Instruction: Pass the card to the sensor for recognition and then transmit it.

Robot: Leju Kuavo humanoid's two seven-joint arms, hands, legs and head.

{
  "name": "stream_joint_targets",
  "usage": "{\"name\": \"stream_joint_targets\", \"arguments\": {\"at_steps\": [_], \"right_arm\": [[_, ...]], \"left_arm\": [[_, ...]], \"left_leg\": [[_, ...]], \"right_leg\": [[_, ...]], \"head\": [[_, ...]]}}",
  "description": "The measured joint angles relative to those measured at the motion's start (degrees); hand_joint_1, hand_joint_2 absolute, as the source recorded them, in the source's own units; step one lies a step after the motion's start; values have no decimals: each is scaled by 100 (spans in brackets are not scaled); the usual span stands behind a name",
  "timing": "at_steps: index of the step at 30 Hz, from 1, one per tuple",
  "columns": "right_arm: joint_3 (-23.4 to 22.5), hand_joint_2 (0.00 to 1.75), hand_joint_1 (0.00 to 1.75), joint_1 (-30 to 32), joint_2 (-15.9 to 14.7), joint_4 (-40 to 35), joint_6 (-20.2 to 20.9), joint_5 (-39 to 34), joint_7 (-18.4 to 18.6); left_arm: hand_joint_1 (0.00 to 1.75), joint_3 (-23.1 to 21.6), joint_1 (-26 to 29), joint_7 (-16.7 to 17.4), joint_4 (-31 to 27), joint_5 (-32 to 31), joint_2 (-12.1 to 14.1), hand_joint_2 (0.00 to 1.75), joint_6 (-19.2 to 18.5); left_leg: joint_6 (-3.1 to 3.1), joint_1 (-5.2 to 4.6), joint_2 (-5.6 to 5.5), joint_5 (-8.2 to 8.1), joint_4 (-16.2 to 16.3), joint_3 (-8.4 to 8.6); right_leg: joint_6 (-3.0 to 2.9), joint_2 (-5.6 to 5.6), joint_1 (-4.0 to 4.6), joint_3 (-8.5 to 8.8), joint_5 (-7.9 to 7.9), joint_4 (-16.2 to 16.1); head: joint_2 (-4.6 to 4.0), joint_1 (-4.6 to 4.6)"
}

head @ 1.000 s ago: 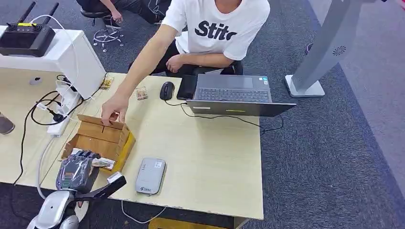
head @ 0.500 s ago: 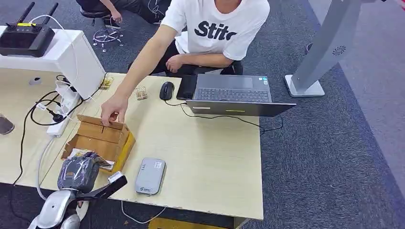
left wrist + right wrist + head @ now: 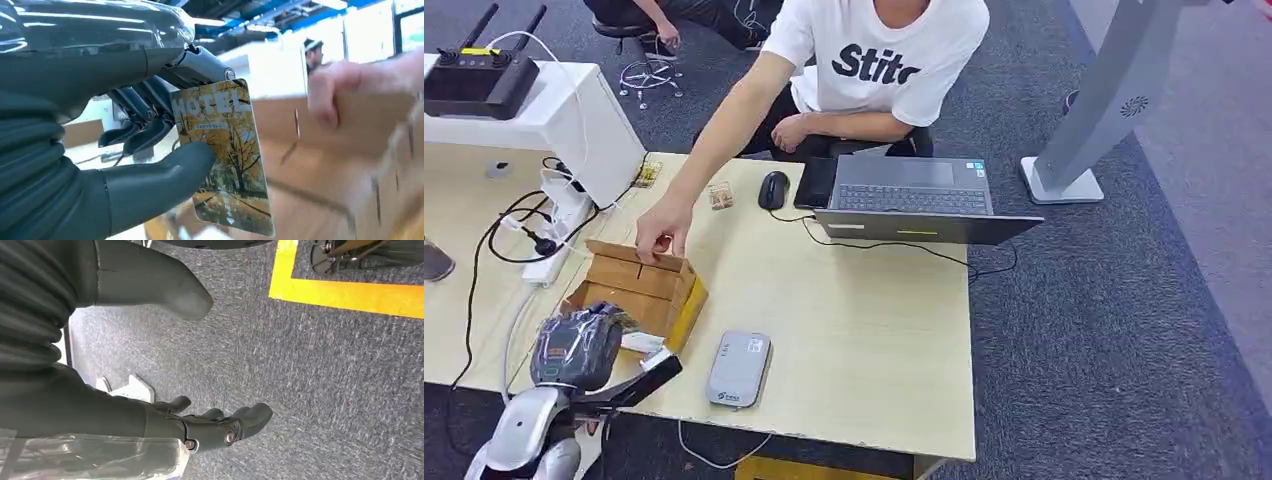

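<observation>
Card (image 3: 222,155) pinched in left hand (image 3: 576,345) beside cardboard box (image 3: 639,290) steadied by person's hand (image 3: 662,225); right hand (image 3: 200,427) hangs empty, fingers apart.

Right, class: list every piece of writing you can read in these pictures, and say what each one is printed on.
"MOTEL": yellow tree-picture card pinched by the left hand.
"Stit", cut off by an arm: person's white T-shirt.
Small print lines on the card: too small to read.
Marks on the flat grey card sensor and the grey laptop's stickers: too small to read.
</observation>
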Motion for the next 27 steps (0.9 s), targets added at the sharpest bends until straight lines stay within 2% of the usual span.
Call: {"name": "stream_joint_targets", "arguments": {"at_steps": [5, 10, 15, 23, 27], "right_arm": [[0, 175, 0, 2, 0, 2, 0, -35, -20], [0, 175, 0, 4, -2, 2, 0, -50, -37], [0, 175, 0, 3, -4, 2, 0, -50, -39], [0, 175, 0, 3, -7, 2, 2, -53, -41], [35, 175, 0, 3, -9, 2, 0, -13, -31]], "left_arm": [[175, 90, -140, -9, -499, 35, 285, 175, -72], [175, 142, -288, -2, -912, -245, 636, 175, -46], [175, 147, -314, 0, -1084, -275, 778, 175, -44], [175, 149, -324, 0, -1157, -275, 831, 175, -44], [175, 147, -403, 144, -1179, -895, 962, 175, 185]], "left_leg": [[-1, 0, 1, 1, 0, 1], [-1, 0, 0, 1, 0, 0], [-1, 0, 0, 1, 0, 0], [-1, -1, 0, 1, 0, 1], [-1, 1, 0, 1, 1, 1]], "right_leg": [[0, 1, 0, 0, 0, 2], [0, 0, 0, 1, 0, 3], [0, 0, 0, 1, 0, 2], [0, 1, 0, 1, 0, 2], [0, 0, 0, -2, 0, 2]], "head": [[0, 0], [0, 2], [0, 0], [0, 2], [0, -2]]}}
